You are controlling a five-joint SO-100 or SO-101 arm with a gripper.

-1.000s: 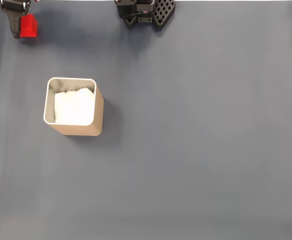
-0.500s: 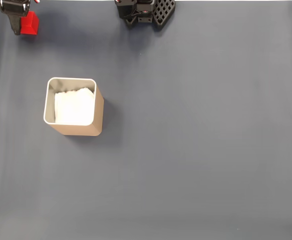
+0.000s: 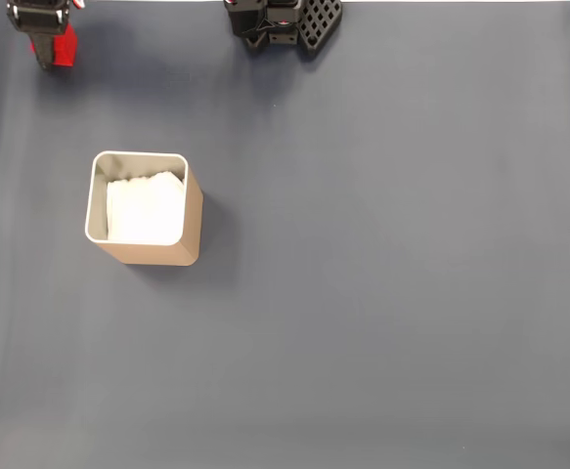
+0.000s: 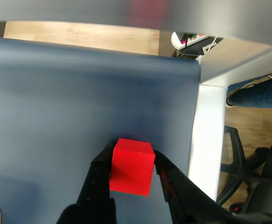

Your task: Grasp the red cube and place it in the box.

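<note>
Black fingers (image 4: 163, 179) clamped either side of the red cube (image 4: 131, 166), at the fixed view's top-left corner.

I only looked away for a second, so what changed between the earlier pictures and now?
In the fixed view, the gripper and the red cube it holds shifted slightly up and right, the gripper covering more of the cube. The box stayed put.

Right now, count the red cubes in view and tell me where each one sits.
1. The red cube sits between the fingers of the hand in the wrist view; the fixed view shows it at the top-left corner, far from the box. None seen elsewhere.
</note>
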